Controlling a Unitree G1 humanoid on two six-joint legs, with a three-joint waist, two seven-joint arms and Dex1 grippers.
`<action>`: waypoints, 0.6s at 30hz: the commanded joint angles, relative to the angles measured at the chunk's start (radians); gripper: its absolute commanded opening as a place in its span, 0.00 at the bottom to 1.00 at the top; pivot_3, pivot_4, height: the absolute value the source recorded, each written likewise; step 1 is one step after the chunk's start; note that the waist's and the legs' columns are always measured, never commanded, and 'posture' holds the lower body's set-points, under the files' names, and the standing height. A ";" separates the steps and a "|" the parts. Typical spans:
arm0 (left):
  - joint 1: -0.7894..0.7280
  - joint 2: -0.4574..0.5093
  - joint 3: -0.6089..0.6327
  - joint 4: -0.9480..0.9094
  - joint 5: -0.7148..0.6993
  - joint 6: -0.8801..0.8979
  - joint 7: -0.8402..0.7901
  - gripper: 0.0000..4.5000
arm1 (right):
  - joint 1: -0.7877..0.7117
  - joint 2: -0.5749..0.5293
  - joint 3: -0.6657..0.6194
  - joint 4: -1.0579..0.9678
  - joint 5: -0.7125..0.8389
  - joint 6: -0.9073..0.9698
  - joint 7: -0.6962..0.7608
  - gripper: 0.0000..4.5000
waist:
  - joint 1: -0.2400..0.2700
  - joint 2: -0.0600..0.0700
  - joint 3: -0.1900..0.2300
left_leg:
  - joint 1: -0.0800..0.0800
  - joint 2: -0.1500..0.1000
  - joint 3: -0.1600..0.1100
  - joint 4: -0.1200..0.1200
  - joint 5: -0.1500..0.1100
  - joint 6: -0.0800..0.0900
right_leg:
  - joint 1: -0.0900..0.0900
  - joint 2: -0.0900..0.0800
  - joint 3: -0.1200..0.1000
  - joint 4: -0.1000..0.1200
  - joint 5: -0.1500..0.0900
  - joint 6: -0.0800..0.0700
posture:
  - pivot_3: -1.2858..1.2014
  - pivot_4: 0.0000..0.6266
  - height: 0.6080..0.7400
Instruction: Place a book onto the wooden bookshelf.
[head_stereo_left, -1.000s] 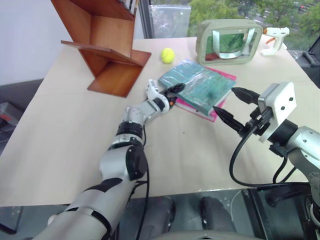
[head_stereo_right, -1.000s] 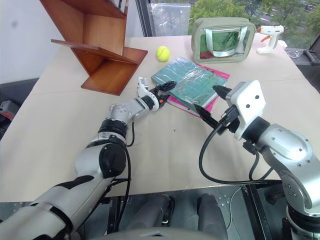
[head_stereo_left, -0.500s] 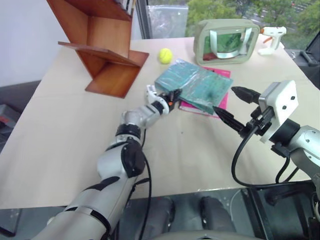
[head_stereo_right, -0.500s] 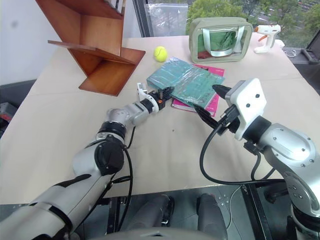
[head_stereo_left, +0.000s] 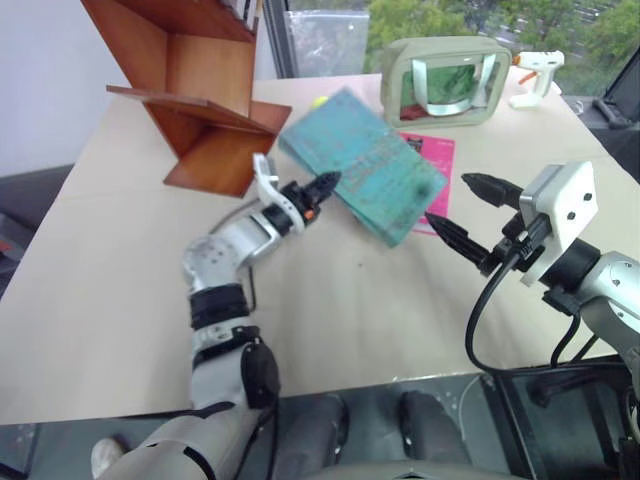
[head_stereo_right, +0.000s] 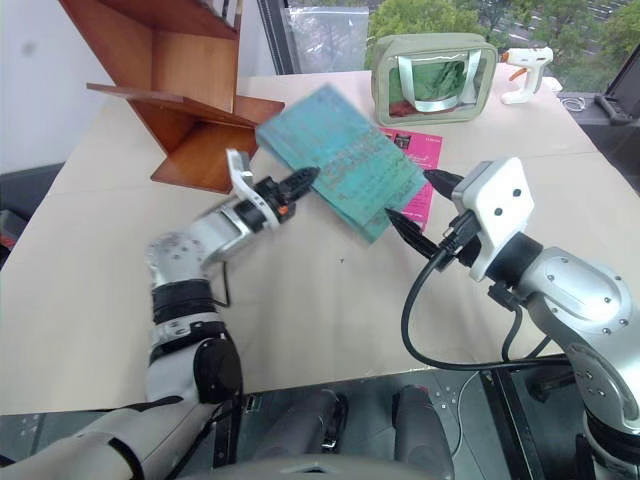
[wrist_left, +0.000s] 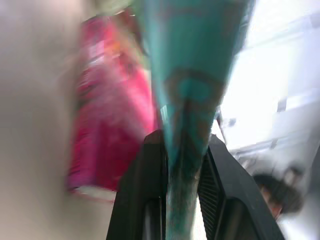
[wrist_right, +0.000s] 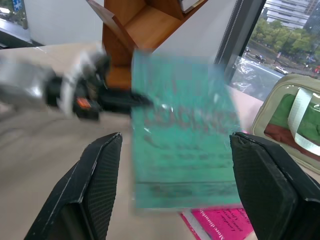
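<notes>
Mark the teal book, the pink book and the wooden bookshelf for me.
teal book (head_stereo_left: 365, 165), left eye view, middle of its cover.
pink book (head_stereo_left: 432, 160), left eye view, exposed cover beside the teal book.
wooden bookshelf (head_stereo_left: 215, 160), left eye view, its lowest board.

teal book (wrist_right: 182, 135) motion-blurred, wooden bookshelf (head_stereo_left: 195, 95) top cut off, pink book (head_stereo_left: 430, 165) mostly covered by it
</notes>
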 joint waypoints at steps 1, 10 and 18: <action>-0.060 0.109 -0.012 -0.154 -0.087 0.035 -0.066 0.19 | 0.016 -0.027 -0.070 -0.011 0.018 -0.039 0.027 0.79 | 0.002 0.001 0.000 | 0.001 0.000 0.000 0.000 0.000 0.000 | 0.000 0.000 0.000 0.000 0.000 0.000 | 0.52 0.24 1.00; -0.020 0.500 -0.248 -0.386 0.178 -0.311 -0.478 0.19 | 0.011 -0.071 -0.167 0.052 0.067 -0.076 0.074 0.79 | -0.001 0.001 0.000 | 0.001 0.000 0.002 -0.001 0.000 0.000 | 0.000 0.000 0.001 -0.001 0.000 0.000 | 0.52 0.24 1.00; -0.037 0.577 -0.274 -0.325 0.221 -0.386 -0.597 0.01 | 0.008 -0.074 -0.139 0.102 0.033 -0.133 0.092 0.79 | 0.004 0.000 0.000 | 0.001 0.001 0.002 -0.002 0.000 0.000 | 0.001 0.000 0.001 -0.002 0.000 0.000 | 0.52 0.24 1.00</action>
